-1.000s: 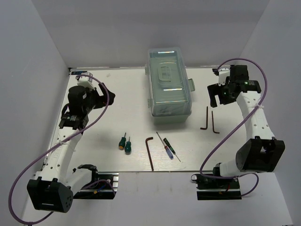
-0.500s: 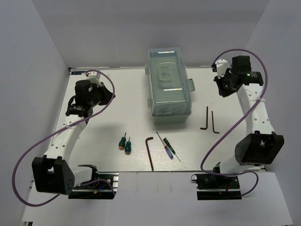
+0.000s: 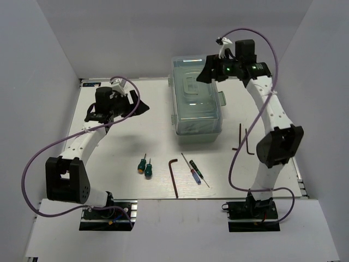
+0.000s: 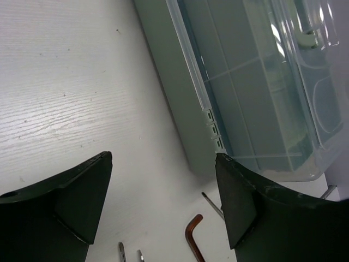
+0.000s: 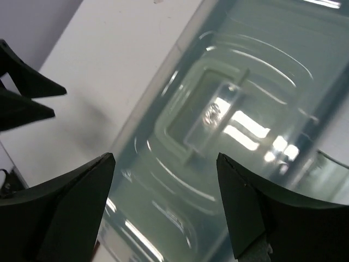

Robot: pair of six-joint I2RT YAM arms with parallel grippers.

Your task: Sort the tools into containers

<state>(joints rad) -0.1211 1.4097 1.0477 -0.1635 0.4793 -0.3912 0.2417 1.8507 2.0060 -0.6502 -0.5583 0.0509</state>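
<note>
The closed sage-green toolbox (image 3: 196, 101) with a clear lid stands at the table's back middle; it also shows in the left wrist view (image 4: 256, 93) and the right wrist view (image 5: 218, 142). Two green-handled screwdrivers (image 3: 144, 166), one hex key (image 3: 174, 176) and two precision screwdrivers (image 3: 194, 171) lie at the front. Two more hex keys (image 3: 243, 140) lie to the right. My left gripper (image 3: 143, 107) is open and empty, left of the box. My right gripper (image 3: 206, 75) is open and empty, above the lid's back end.
White walls close in the table on the left, back and right. The arm bases stand at the near edge. A hex key's bend (image 4: 192, 232) and screwdriver tips (image 4: 121, 251) show at the bottom of the left wrist view.
My right gripper has swung left from the right side to above the toolbox's back end. My left gripper has turned and reached right toward the box.
</note>
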